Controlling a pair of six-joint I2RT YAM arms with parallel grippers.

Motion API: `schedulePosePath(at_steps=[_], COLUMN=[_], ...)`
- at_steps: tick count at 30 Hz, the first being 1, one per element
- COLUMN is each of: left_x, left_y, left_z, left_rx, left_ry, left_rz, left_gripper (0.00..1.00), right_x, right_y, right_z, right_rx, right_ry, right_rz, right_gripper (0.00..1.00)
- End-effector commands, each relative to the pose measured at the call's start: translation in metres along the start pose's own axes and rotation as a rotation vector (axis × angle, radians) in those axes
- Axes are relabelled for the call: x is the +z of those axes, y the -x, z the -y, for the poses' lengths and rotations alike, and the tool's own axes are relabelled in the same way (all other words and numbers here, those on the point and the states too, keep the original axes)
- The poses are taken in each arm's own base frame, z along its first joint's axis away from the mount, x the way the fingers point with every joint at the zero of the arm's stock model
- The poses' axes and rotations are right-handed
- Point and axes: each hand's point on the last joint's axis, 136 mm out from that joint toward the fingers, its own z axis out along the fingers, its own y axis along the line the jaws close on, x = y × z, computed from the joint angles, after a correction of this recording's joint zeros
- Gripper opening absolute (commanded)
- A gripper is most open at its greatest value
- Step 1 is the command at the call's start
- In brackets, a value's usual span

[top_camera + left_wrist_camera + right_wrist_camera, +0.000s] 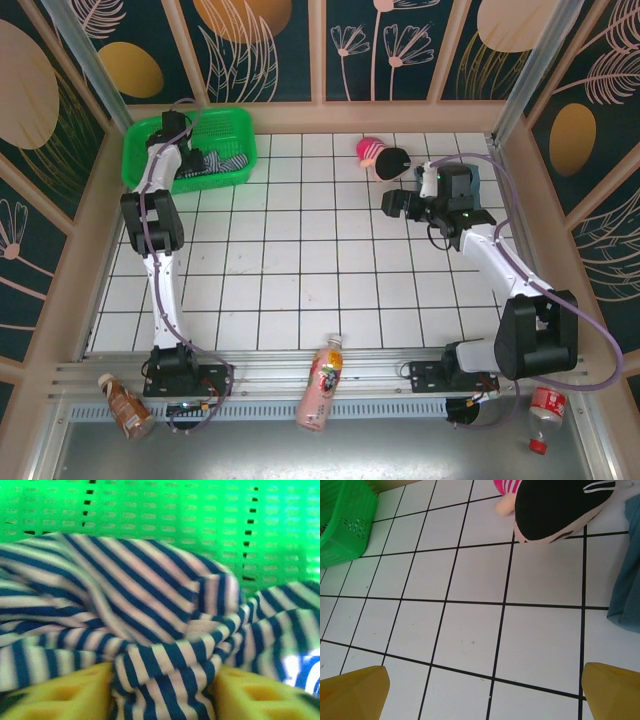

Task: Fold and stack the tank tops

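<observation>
The striped tank top (150, 605) lies crumpled in the green basket (240, 120), its navy-and-white cloth (222, 162) showing from above. My left gripper (190, 160) reaches down into the basket. In the left wrist view a bunched fold of the stripes sits pinched in my left gripper (162, 680), with both yellow fingers (65, 695) pressed against it. The blue-grey tank top (626, 575) lies on the tiles at the far right, mostly hidden under my right arm from above (474, 183). My right gripper (395, 205) hovers open over bare tiles left of it, nothing between its fingers (355, 692).
A pink-and-black toy (382, 155) lies on the tiles just beyond my right gripper (485, 690). Three bottles rest by the near rail: a pink one (322, 385), a brown one (125, 405) and a red-labelled one (545, 408). Wooden walls ring the table.
</observation>
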Motion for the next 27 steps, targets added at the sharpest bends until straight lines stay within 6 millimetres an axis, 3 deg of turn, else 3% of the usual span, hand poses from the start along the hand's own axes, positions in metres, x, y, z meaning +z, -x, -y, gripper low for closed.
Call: schedulePosePath(at_steps=[1, 4, 7, 14, 17, 21, 23, 24, 27], left_x=[-0.009, -0.052, -0.114, -0.252, -0.305, -0.367, -0.385, -0.404, -0.422], left_y=[0.021, 0.053, 0.080, 0.086, 0.073, 0.038, 0.017, 0.007, -0.029], left_z=[0.010, 0.012, 0.021, 0.047, 0.074, 0.125, 0.149, 0.158, 0.195], left_rx=[-0.043, -0.047, -0.053, -0.052, -0.044, -0.044, -0.068, -0.096, -0.138], left_ry=[-0.052, -0.070, -0.132, -0.294, -0.389, -0.551, -0.639, -0.685, -0.824], left_rz=[0.059, 0.156, 0.245, 0.370, 0.390, 0.369, 0.339, 0.348, 0.286], left_gripper=[0.07, 0.04, 0.02, 0.04, 0.06, 0.08, 0.09, 0.09, 0.09], right_x=[-0.004, -0.005, -0.004, 0.001, 0.002, -0.002, -0.005, -0.007, -0.015], right_y=[0.009, 0.009, 0.008, 0.009, 0.012, 0.018, 0.019, 0.020, 0.020], right_z=[-0.006, -0.006, -0.007, -0.016, -0.021, -0.030, -0.035, -0.038, -0.045], right_rx=[0.000, -0.004, 0.002, 0.030, 0.040, 0.043, 0.036, 0.028, -0.004], right_ry=[-0.002, -0.002, 0.007, 0.079, 0.111, 0.159, 0.185, 0.200, 0.234], right_rz=[0.011, 0.018, 0.028, 0.076, 0.098, 0.128, 0.137, 0.143, 0.154], right_gripper=[0.99, 0.99, 0.99, 0.99, 0.99, 0.99, 0.99, 0.99, 0.99])
